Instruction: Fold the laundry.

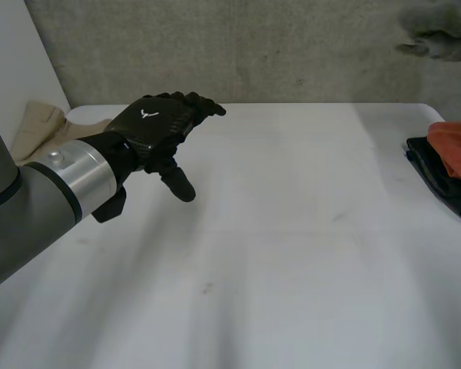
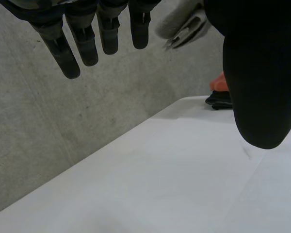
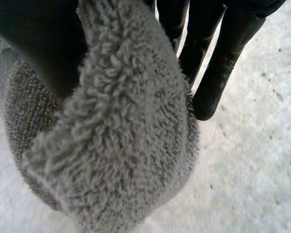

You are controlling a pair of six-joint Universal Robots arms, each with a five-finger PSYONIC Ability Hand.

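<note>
The head camera sat behind and between the arms and looked down across the white table (image 1: pixel 292 254) to the far concrete wall (image 1: pixel 253 46). The left wrist camera sat close behind the left hand (image 2: pixel 262 73) and faced along its palm, low over the table, toward the far right. These two views shared the wall, the table's far right part, the pile of dark and orange clothes (image 1: pixel 449 173) there and the grey towel (image 1: pixel 438 31) raised near it. The right wrist camera sat right up against that towel, pinched in the right hand (image 3: pixel 218 63), with a pale speckled surface behind.
</note>
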